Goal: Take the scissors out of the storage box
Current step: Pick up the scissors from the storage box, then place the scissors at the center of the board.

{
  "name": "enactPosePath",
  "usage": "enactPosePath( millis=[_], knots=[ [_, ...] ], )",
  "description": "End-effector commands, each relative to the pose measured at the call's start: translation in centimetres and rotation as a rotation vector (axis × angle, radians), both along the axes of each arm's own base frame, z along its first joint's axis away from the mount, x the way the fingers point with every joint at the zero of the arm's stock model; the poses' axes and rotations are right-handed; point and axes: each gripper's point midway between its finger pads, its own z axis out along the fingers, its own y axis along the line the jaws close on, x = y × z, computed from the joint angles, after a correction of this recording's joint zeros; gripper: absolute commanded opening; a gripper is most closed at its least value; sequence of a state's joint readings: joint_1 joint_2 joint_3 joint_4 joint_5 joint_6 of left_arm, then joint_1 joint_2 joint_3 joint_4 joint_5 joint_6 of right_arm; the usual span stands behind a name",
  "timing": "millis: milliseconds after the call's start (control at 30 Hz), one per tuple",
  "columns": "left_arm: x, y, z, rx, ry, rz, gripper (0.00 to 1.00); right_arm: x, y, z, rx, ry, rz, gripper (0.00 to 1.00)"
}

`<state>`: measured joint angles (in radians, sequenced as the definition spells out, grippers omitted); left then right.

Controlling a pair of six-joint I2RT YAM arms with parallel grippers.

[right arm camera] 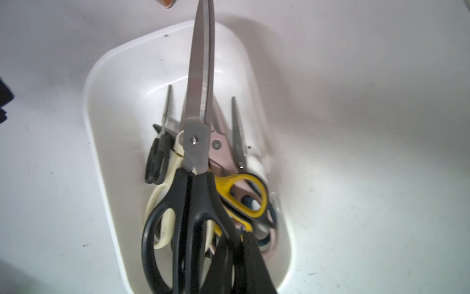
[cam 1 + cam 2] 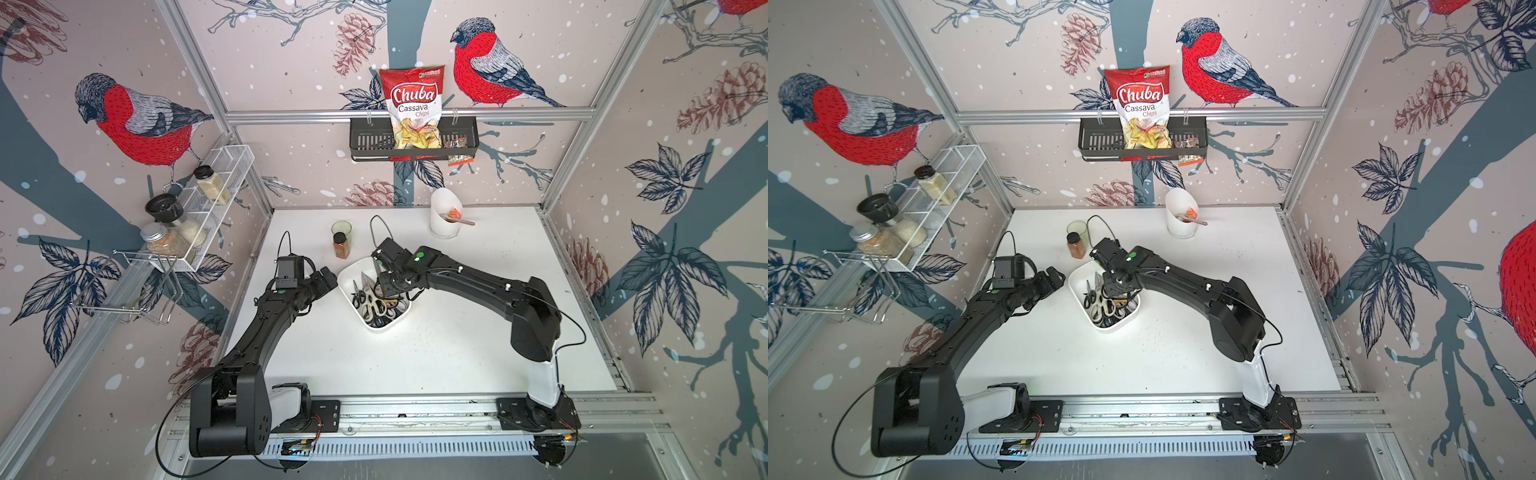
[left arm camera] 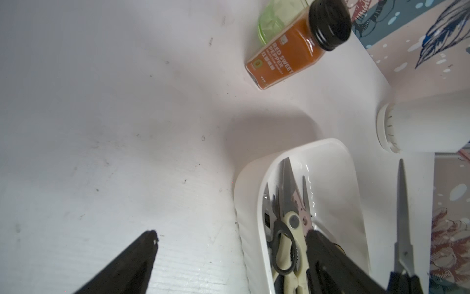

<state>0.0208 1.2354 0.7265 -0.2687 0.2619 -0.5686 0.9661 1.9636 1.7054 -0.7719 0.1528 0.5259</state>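
Note:
The white storage box (image 2: pixel 352 271) (image 2: pixel 1080 277) sits mid-table, with several scissors (image 2: pixel 374 306) (image 2: pixel 1103 306) piled inside: cream, black, pinkish and black-and-yellow (image 1: pixel 244 193) handles. My right gripper (image 2: pixel 384 286) (image 1: pixel 236 254) is shut on one handle loop of a large black-handled pair of scissors (image 1: pixel 198 114). That pair hangs raised over the box (image 1: pixel 114 101), its closed blades (image 3: pixel 401 203) pointing toward the back. My left gripper (image 2: pixel 328 279) (image 3: pixel 232 236) stands open at the box's left wall (image 3: pixel 254 229), both fingers above the table, holding nothing.
An orange spice bottle (image 2: pixel 341 246) (image 3: pixel 287 51) and a green glass (image 2: pixel 341 229) stand just behind the box. A tall white holder (image 2: pixel 444 214) is at the back right. A black basket (image 2: pixel 370 143) with a chips bag hangs on the back rail, and a wire rack (image 2: pixel 216 195) of jars hangs on the left wall.

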Motion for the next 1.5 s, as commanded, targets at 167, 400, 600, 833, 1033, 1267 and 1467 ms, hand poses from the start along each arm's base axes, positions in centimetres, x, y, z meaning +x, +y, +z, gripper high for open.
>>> enactPosePath(
  millis=[167,400,600,833,1033,1267,1467],
  knots=[
    [0.9,-3.3,0.8,-0.012,-0.005,-0.140,0.95,6.0,-11.1,0.0,0.050,0.004,-0.154,0.00],
    [1.6,-5.3,0.4,-0.020,0.008,-0.153,0.95,10.1,-21.9,-2.2,0.026,0.038,-0.304,0.00],
    [2.7,-5.5,0.8,-0.022,0.016,-0.162,0.95,11.3,-28.8,-4.8,-0.015,0.079,-0.403,0.00],
    [2.8,-5.1,0.9,-0.009,0.004,-0.136,0.95,12.5,-32.8,-8.8,-0.038,0.179,-0.356,0.00],
    [2.1,-5.1,-1.0,-0.017,0.053,-0.127,0.95,14.2,-34.9,-9.8,-0.104,0.188,-0.313,0.00],
    [1.4,-4.6,-1.6,0.006,0.067,-0.123,0.95,14.8,-34.9,-11.9,-0.163,0.200,-0.282,0.04],
    [1.5,-4.4,-1.4,0.019,0.063,-0.120,0.95,14.8,-35.1,-12.8,-0.184,0.202,-0.286,0.10]
  ],
)
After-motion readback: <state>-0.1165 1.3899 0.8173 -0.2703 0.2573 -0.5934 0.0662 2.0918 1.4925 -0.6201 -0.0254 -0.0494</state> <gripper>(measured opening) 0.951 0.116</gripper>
